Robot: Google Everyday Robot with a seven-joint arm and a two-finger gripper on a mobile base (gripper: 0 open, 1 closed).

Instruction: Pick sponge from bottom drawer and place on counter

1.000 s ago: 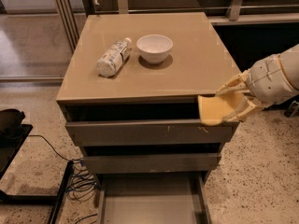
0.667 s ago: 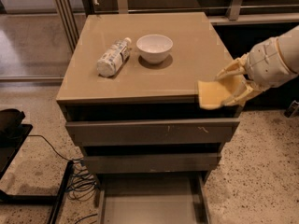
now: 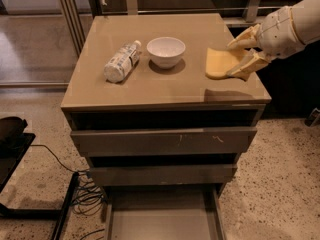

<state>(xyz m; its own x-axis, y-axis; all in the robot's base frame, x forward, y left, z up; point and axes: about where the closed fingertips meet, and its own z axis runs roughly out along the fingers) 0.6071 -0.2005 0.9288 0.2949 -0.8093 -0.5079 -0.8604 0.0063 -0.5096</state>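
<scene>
The pale yellow-orange sponge (image 3: 219, 63) is held by my gripper (image 3: 241, 55) above the right side of the glossy taupe counter (image 3: 165, 81), casting a shadow on it near the front right corner. My gripper reaches in from the right, its cream padded fingers (image 3: 246, 67) shut on the sponge's right edge. The bottom drawer (image 3: 162, 219) is pulled out at the bottom of the view, its flat grey floor bare.
A white bowl (image 3: 166, 51) stands mid-counter, left of the sponge. A clear plastic bottle (image 3: 121, 61) lies on its side further left. Two upper drawers (image 3: 164, 141) are slightly open. Black cables (image 3: 82, 196) and a dark base lie on the floor at left.
My gripper has lifted the sponge from beside the cabinet's front right corner up and back, so it is now over the counter's right side.
</scene>
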